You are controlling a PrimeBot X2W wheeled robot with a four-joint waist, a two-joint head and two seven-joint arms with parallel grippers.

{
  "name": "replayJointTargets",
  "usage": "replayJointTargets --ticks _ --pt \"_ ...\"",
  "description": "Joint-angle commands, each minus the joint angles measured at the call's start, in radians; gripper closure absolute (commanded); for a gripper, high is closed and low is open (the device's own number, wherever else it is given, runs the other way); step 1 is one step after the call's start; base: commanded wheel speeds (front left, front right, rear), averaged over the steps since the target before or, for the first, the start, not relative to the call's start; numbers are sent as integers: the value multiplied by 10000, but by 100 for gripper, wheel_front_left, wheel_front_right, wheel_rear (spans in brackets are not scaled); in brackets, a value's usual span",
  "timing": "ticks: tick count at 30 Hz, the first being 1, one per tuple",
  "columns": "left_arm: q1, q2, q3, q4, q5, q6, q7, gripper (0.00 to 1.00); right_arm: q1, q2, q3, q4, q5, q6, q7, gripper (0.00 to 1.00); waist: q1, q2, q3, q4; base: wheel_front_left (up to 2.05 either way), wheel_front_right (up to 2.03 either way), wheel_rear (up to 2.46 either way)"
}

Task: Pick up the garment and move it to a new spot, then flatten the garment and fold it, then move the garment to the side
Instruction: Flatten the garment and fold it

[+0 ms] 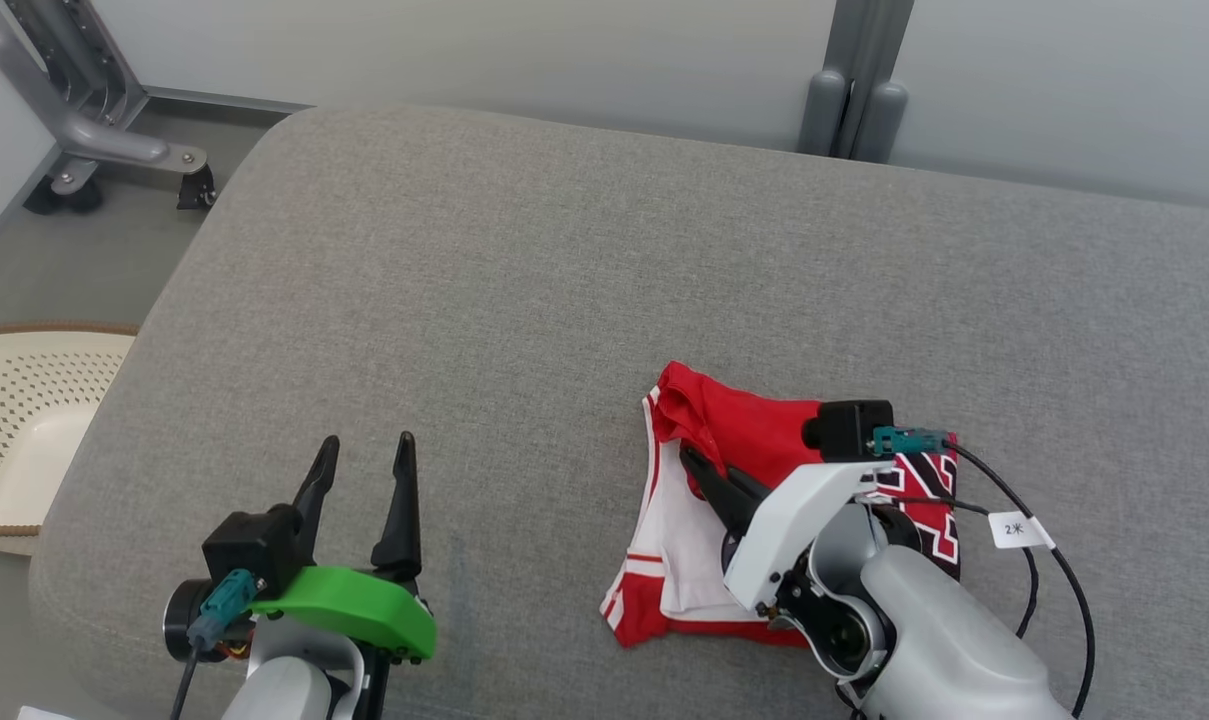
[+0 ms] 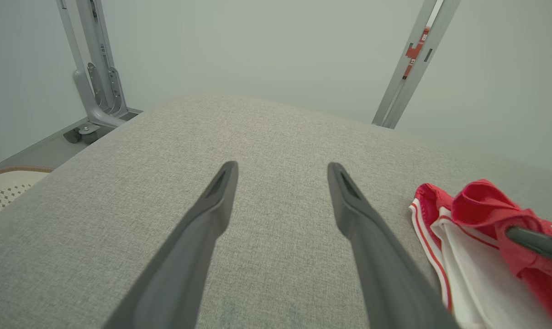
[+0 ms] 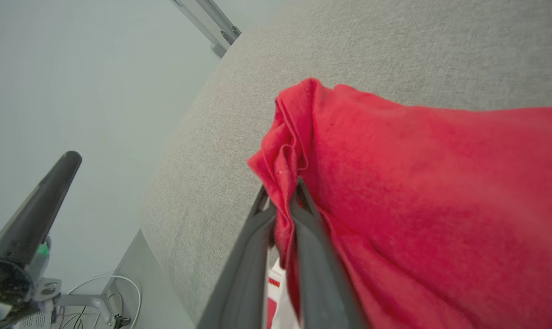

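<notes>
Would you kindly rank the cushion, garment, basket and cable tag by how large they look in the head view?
1. cushion
2. garment
3. basket, cut off by the frame edge, so its true rank against the garment is unsure
4. cable tag

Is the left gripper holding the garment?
No, the left gripper stands open over the bare cushion, apart from the garment.

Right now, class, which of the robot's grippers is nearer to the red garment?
Right. The right gripper is shut on a red fold of the garment; the left gripper hangs open over the grey cushion, apart from the garment.
</notes>
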Motion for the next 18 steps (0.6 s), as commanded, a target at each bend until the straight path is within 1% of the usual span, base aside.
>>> replayJointTargets --ticks 1,2,3,7,11,14,16,18 --pt "-178 -42 43 36 73 -51 2 0 -235 -22 177 201 192 4 -193 54 0 0 20 10 0 0 0" --pt "-177 -50 59 47 80 -62 1 0 -323 -20 315 305 354 6 -302 19 0 0 20 0 0 0 0" --pt "-167 -61 73 59 93 -72 2 0 -415 -19 482 403 496 4 -423 0 0 0 17 -24 0 0 0" --pt "-116 -127 110 97 145 -102 1 0 -694 -29 1049 497 853 4 -858 0 0 0 -1 -205 0 0 0" --pt "-57 -177 145 112 189 -124 2 0 -770 -29 1315 166 1040 4 -1313 0 0 0 -12 -455 0 0 0" --pt "-12 -218 169 107 210 -142 2 0 -808 -38 1102 60 749 4 -1709 0 0 0 -29 -645 0 0 0" --pt "29 -233 185 106 248 -152 2 0 -830 -57 772 88 242 4 -2032 0 0 0 -52 -793 0 0 0" --pt "47 -257 186 110 273 -177 1 0 -790 -223 417 159 -370 4 -2277 0 0 0 -71 -901 0 0 0"
